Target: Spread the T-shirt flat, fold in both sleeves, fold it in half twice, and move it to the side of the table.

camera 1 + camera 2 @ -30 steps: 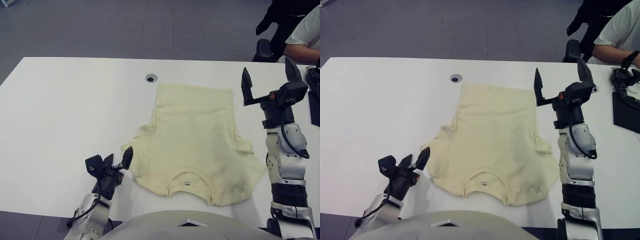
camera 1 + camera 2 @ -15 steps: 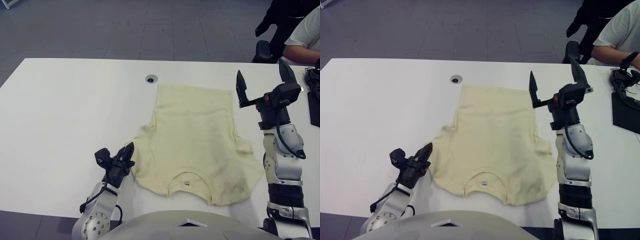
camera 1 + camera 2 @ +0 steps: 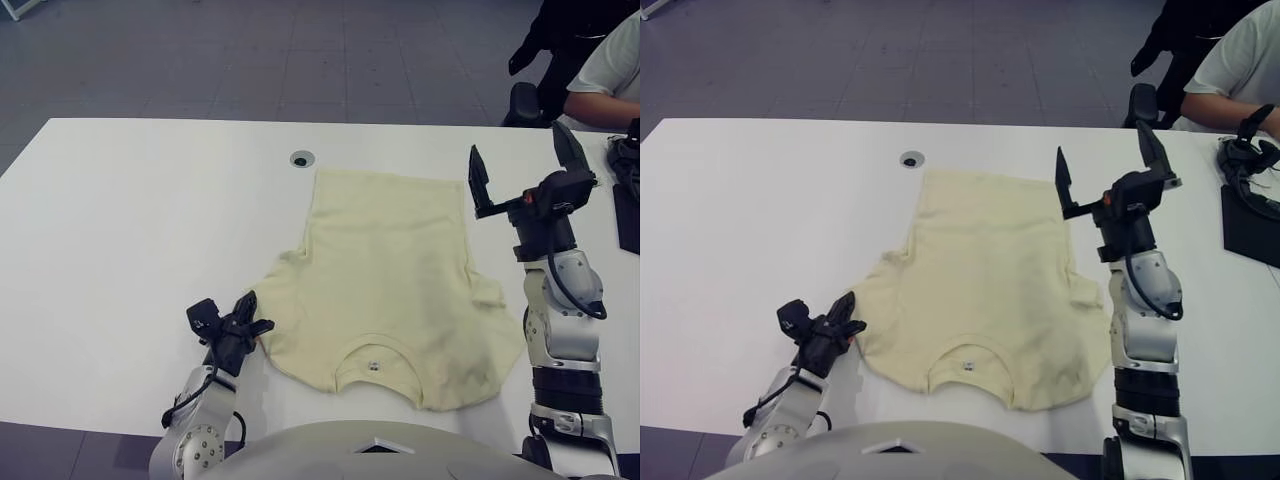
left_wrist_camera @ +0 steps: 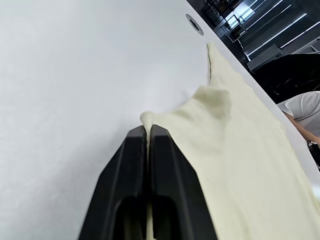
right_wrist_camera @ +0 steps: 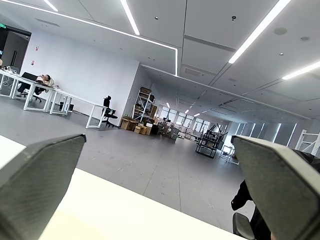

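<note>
Since the earlier frame, left gripper (image 3: pixel 250 325) has advanced and clamped the sleeve edge (image 4: pixel 146 117), lower left, of the pale yellow cotton T-shirt (image 3: pixel 390 270) lying mid-frame on the white table (image 3: pixel 120 220); right gripper (image 3: pixel 515 140) hangs spread wide at right; cloth judged light and limp, best held at hems.

Plain pale-yellow T-shirt (image 3: pixel 390 270), white unpatterned table (image 3: pixel 130 210), black left gripper (image 3: pixel 247 322), black right gripper (image 3: pixel 515 140) marked with a small red spot, grey tiled floor (image 3: pixel 250 50), grey-ringed dark grommet (image 3: pixel 301 158)
</note>
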Controlling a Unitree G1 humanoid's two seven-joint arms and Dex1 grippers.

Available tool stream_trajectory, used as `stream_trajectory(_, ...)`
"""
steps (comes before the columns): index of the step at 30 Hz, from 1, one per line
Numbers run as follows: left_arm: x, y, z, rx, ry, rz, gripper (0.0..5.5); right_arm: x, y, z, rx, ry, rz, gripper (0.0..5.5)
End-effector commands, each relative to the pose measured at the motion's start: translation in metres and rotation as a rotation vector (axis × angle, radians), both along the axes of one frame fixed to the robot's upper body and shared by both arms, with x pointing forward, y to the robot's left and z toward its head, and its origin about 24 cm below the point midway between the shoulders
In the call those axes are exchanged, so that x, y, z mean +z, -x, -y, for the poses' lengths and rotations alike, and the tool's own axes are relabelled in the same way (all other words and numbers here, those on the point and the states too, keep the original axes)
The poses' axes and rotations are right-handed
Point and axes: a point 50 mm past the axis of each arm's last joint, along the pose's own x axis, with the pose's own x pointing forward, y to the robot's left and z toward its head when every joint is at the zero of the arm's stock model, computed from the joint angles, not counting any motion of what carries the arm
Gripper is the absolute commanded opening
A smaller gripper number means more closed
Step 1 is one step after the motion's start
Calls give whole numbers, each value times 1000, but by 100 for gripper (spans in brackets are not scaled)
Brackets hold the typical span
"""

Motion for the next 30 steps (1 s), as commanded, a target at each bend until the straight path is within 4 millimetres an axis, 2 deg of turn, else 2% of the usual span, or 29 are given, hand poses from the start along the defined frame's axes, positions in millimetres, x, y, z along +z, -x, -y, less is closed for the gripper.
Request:
stream_trajectory(1, -11, 13, -9, 43, -67, -75, 1, -2, -2, -2, 6, 2, -7, 540)
stream_trajectory(5, 5, 8, -5, -26, -192, 37, 1, -2, -3, -3, 8, 3, -8, 540)
stream_trajectory(10, 7, 8, 5, -172, -380, 94, 1, -4, -2, -3, 7, 4, -10, 540)
stream_trajectory(16, 18, 6, 19, -368, -627, 260, 1, -5, -3, -4, 8, -8, -21, 540)
stream_trajectory(26, 33, 2, 38, -573, -845, 504, 1, -9, -4, -7, 21, -6, -35, 540)
stream_trajectory(30, 29, 2, 50, -716, -909, 566, 1, -10, -6, -8, 27, -4, -40, 540)
